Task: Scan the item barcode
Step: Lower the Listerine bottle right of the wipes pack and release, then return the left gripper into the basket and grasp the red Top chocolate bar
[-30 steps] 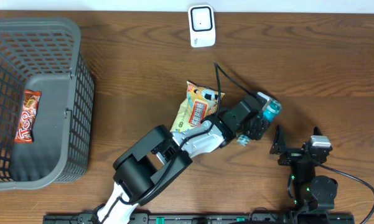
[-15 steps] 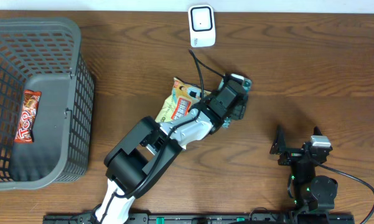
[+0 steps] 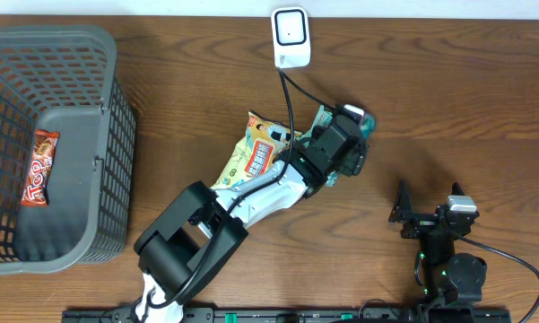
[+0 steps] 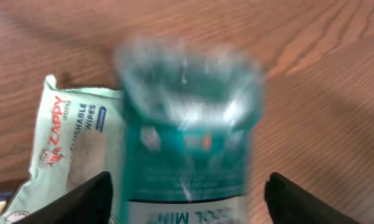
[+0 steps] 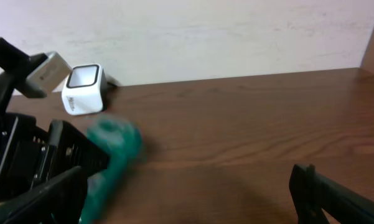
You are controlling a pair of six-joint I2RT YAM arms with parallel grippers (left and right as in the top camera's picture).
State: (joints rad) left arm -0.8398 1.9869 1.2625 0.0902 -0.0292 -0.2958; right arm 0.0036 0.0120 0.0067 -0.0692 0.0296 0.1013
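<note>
Your teal bottle [image 4: 187, 143] sits between the fingers of the left gripper [image 4: 190, 199], over the table [image 3: 448, 108] below and to the right of the white scanner [image 3: 290, 36], clearly apart from it. It's smeared in both wrist views, so the label is mostly unreadable: dark letters like "MIN" at the lower edge, plus a small orange patch mid-label. No barcode that you could pick out. The fingers stand on either side of the bottle with what looks like a sliver of gap on one side, but given the blur I can't tell whether it's actually clamped or loose. Just left of the bottle lies a pale green wipes packet [image 4: 68, 149]; you can read "ZAPPY" in red and part of "WIPES" on it. Under the left arm's forearm is a yellow snack bag [image 3: 260, 152] with printing too small to read. A black cable [image 3: 291, 90] loops from the arm up toward the scanner. The right gripper [image 5: 193, 196] is parked at the table's near right, well apart from all of this, jaws spread wide with nothing in them. At the far left is the grey basket [image 3: 117, 135], and in it a red candy bar [image 3: 39, 168] marked "Top".
</note>
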